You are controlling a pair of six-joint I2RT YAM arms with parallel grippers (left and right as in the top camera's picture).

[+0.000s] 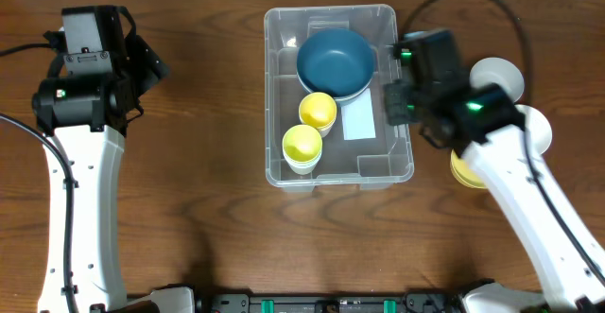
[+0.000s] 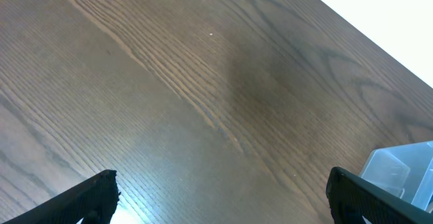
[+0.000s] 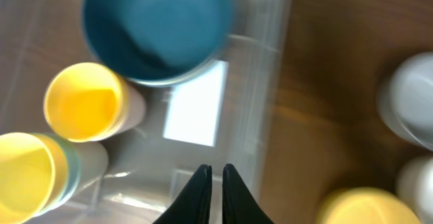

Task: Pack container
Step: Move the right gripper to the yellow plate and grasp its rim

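A large clear plastic rectangular container (image 1: 280, 86) with rounded corners is seen on the brown wood-grain counter (image 1: 189, 181), at the middle of its far side. Inside it, a round dark blue bowl (image 1: 335, 62) is placed at the far end. Two yellow cups (image 1: 318, 111) (image 1: 302, 145) are stood upright nearer the front, one just beside the other. A white rectangular label (image 1: 359, 120) is visible on the base, to the right of the cups.

The right tool (image 3: 216, 173) is held over the container's right wall (image 3: 264, 82). Its fingers are drawn almost together with only a thin gap, and nothing is gripped between them. To the right of the container, outside it, two white round vessels (image 1: 499, 75) (image 1: 539, 129) and a yellow one (image 1: 463, 171) are partly hidden by the right arm.

The left tool (image 2: 222, 178) is held over bare counter, well apart from the container. Its fingers are spread wide and nothing is held. A corner of the container (image 2: 402, 173) is caught at the edge of the left wrist view.
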